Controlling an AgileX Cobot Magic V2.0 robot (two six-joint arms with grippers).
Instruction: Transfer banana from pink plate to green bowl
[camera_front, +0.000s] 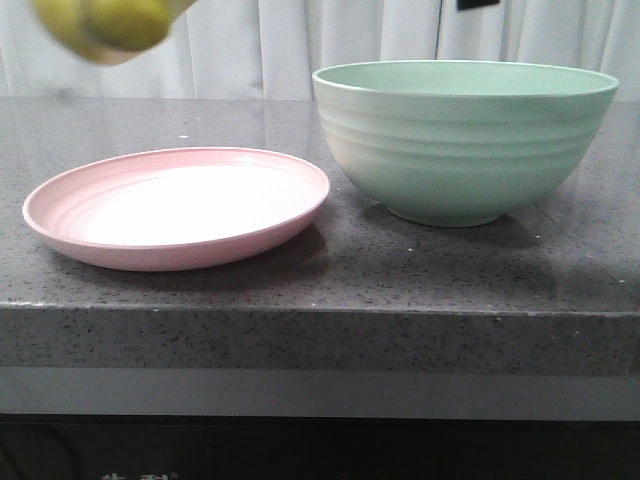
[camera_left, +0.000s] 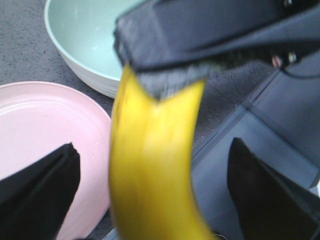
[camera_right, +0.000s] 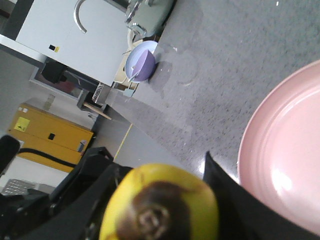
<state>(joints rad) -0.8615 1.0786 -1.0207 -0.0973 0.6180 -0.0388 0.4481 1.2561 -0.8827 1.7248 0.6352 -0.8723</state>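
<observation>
The banana (camera_front: 105, 25) is blurred and high in the air at the top left of the front view, above the far left side of the empty pink plate (camera_front: 180, 205). The green bowl (camera_front: 465, 135) stands to the right of the plate. In the left wrist view my left gripper (camera_left: 152, 145) is open. Its black fingers (camera_left: 37, 187) stand wide on either side of the banana (camera_left: 152, 170) without touching it. My right gripper (camera_left: 200, 35) clamps the banana's far end. In the right wrist view my right gripper (camera_right: 160, 172) is shut on the banana (camera_right: 160, 205). The plate (camera_right: 285, 150) lies below.
The dark speckled counter (camera_front: 320, 270) ends in a front edge close to the plate and bowl. A white curtain hangs behind. In the right wrist view a small purple bowl (camera_right: 141, 61) sits far off on the counter, and a yellow cabinet (camera_right: 45, 132) stands beyond it.
</observation>
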